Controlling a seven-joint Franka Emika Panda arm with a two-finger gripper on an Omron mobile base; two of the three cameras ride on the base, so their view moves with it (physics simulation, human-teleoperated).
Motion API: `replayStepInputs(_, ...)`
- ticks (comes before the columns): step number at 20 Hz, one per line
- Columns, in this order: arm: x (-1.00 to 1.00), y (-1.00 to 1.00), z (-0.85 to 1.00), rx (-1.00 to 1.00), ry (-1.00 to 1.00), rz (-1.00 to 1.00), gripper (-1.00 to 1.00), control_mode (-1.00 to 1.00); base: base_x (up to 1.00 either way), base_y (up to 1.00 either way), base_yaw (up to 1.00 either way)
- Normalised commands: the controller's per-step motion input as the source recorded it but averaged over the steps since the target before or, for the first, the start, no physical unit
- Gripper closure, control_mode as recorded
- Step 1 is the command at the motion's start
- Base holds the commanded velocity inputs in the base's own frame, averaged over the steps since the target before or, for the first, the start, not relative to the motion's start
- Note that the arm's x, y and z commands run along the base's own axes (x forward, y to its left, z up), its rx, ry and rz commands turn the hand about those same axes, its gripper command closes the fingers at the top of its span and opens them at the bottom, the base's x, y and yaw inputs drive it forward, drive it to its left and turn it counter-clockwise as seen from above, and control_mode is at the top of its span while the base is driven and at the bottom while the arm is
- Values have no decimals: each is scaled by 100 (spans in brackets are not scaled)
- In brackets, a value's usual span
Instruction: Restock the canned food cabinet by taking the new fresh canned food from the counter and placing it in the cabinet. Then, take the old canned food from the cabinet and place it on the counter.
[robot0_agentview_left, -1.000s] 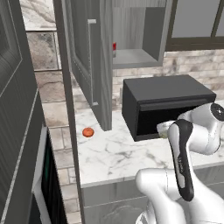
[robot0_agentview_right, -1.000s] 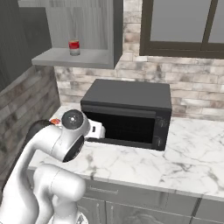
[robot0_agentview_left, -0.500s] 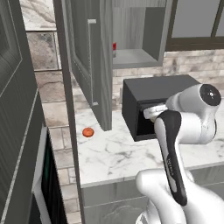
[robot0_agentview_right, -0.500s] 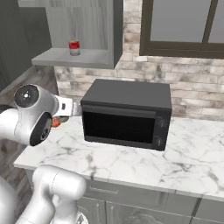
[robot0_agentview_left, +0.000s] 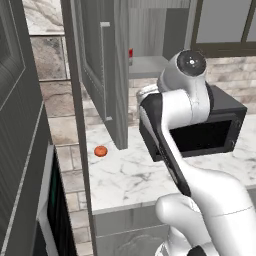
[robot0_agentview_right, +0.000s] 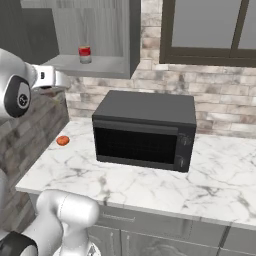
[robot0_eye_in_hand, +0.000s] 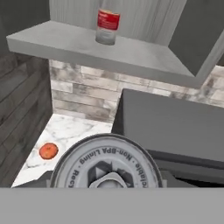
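The arm is reared up tall off the base, elbow joint high in the left base view, with the forearm reaching away toward the open wall cabinet. In the right base view the wrist sits at the far left with the gripper (robot0_agentview_right: 64, 80) held out level just under the shelf's front edge. From the hand view the jaws are clamped on the new fresh canned food (robot0_eye_in_hand: 106, 161), its silver lid facing the camera.

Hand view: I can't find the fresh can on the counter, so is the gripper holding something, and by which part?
Yes, it appears to hold a can, whose silver lid faces the camera. Where the fingers grip cannot be seen. The old red can stands on the cabinet shelf.
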Motion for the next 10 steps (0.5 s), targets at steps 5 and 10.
replayStepInputs(5, 22, -22, 10, 1, -4, 0, 100, -100, 0, 0, 0)
replayStepInputs(10, 67, -61, 0, 14, -1, 4, 100, -100, 0, 0, 0)
